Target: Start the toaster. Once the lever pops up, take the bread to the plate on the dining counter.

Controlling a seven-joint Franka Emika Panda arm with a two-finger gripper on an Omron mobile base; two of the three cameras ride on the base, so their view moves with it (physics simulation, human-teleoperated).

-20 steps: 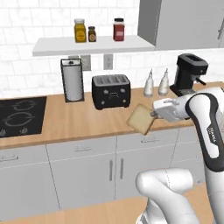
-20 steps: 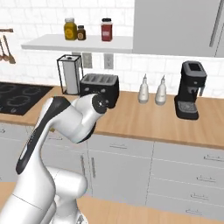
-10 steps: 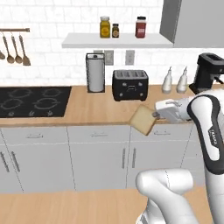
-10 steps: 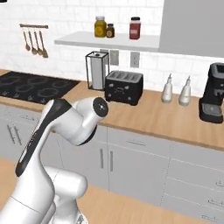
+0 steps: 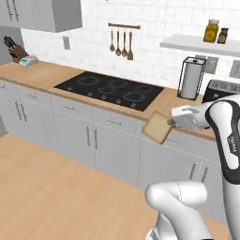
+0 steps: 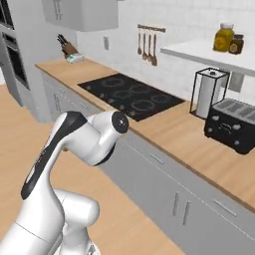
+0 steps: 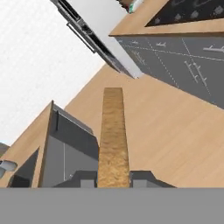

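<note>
My gripper (image 5: 172, 123) is shut on the bread (image 5: 156, 127), a pale tan slice with a brown crust, held in the air in front of the grey cabinet doors. In the hand view the bread (image 7: 113, 131) stands edge-on between the two fingertips of the gripper (image 7: 113, 179). The black toaster (image 6: 232, 124) sits on the wall counter to the right, also at the right edge of the left base view as toaster (image 5: 221, 88). A wood-topped, grey-sided counter (image 7: 28, 146), seemingly the dining counter, lies ahead of the hand. The plate is out of view.
A black hob (image 5: 110, 89) is set in the wall counter (image 5: 42, 75). A paper towel holder (image 5: 191, 77) stands beside the toaster, utensils (image 5: 121, 44) hang on the wall, and a knife block (image 5: 16, 50) sits far left. Open wooden floor (image 5: 47, 187) spreads before the cabinets.
The base has turned, so the whole scene has slid right: the hob is now central and the toaster at the right edge. The bread stays in the shut gripper.
</note>
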